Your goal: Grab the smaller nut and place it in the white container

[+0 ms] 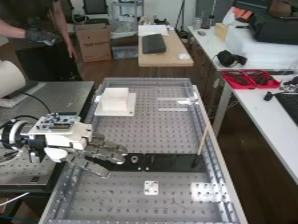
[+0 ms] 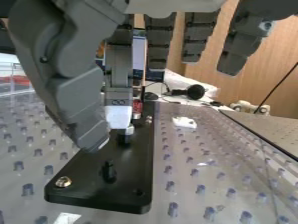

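Where the black plate (image 1: 174,162) lies across the perforated bench (image 1: 120,200), we see the hand (image 1: 105,150) over its end, the fingers loosely bent and spread, gripping nothing that we can make out. From the wrist, we see a metal screw head set in a corner of the plate, apart from the thumb (image 2: 86,110), and a small metal piece (image 2: 148,119) farther along its edge; where the smaller nut is we cannot tell. Two black pegs (image 2: 108,171) stand upright on the plate. Well apart, we find the white container (image 1: 115,102).
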